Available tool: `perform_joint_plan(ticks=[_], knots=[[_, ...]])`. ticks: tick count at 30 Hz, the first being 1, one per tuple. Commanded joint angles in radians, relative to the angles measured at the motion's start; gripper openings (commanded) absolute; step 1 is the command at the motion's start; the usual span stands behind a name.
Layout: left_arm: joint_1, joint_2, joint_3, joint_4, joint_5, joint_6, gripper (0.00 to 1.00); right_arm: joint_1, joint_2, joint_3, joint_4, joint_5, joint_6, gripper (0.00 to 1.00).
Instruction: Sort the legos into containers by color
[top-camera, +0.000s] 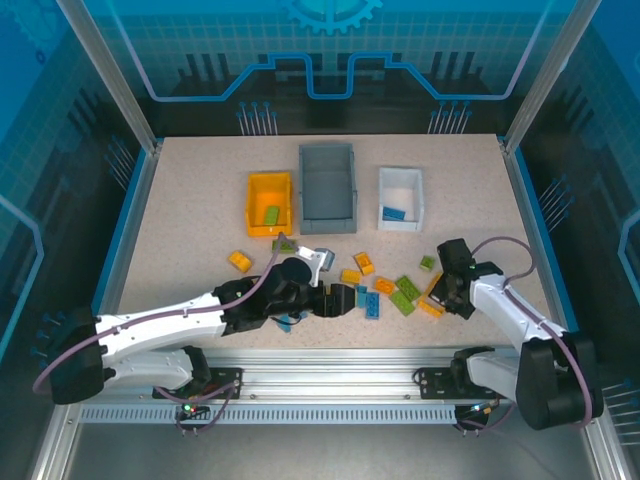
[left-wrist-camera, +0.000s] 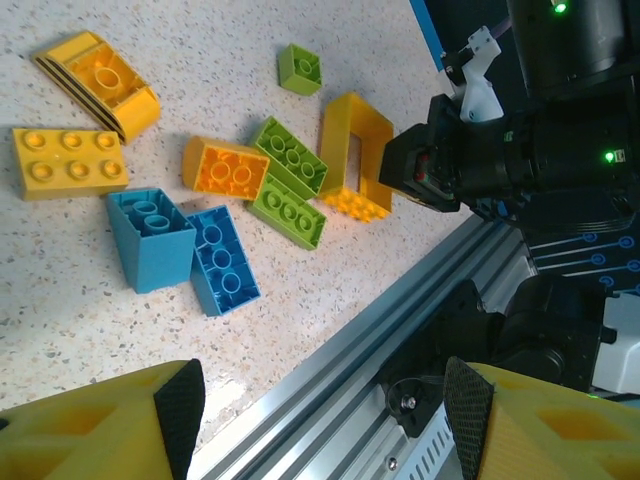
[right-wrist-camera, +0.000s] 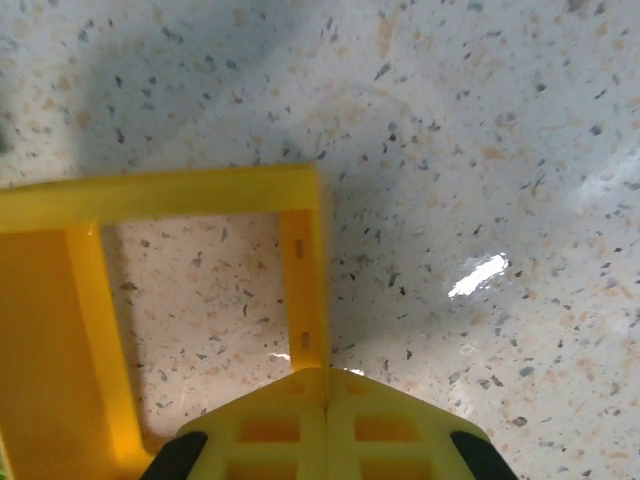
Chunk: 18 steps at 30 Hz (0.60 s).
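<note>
One pinch made: clamping a thin rail of the flat orange frame (right-wrist-camera: 160, 195) with the right gripper (right-wrist-camera: 325, 378), fingers pressed together, at four o'clock on the table (top-camera: 180, 200). Taken by the edge, probably, since lying flat offers no other hold. Hovering with the left gripper (left-wrist-camera: 320, 410) spread and empty at six o'clock, above the loose legos (left-wrist-camera: 225, 260), presumably awaiting a turn. Bound, likely, for the grey bin at twelve o'clock, between the yellow-orange bin and white bin (top-camera: 383, 195).
</note>
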<state>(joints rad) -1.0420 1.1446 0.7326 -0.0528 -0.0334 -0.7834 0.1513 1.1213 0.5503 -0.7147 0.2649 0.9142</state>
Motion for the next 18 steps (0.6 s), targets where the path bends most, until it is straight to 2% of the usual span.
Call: perform_joint_plan(ticks=[1, 3, 5, 8, 10, 13, 18], knots=[[-0.006, -0.072, 0.066, -0.084, -0.090, 0.030, 0.68, 0.044, -0.099, 0.061, -0.039, 0.101, -0.033, 0.00], [-0.005, -0.121, 0.115, -0.218, -0.186, 0.047, 0.68, 0.151, -0.165, 0.127, -0.067, 0.198, -0.061, 0.00], [-0.001, -0.173, 0.182, -0.382, -0.326, 0.058, 0.68, 0.296, -0.170, 0.230, -0.078, 0.287, -0.096, 0.00], [0.025, -0.225, 0.258, -0.539, -0.438, 0.083, 0.69, 0.461, -0.047, 0.397, -0.077, 0.345, -0.123, 0.00], [0.056, -0.258, 0.293, -0.607, -0.486, 0.096, 0.68, 0.545, 0.094, 0.525, -0.041, 0.333, -0.145, 0.00], [0.109, -0.302, 0.315, -0.663, -0.523, 0.102, 0.68, 0.604, 0.323, 0.726, 0.007, 0.280, -0.189, 0.00], [0.174, -0.352, 0.301, -0.697, -0.526, 0.073, 0.69, 0.591, 0.704, 1.102, -0.044, 0.236, -0.225, 0.00]])
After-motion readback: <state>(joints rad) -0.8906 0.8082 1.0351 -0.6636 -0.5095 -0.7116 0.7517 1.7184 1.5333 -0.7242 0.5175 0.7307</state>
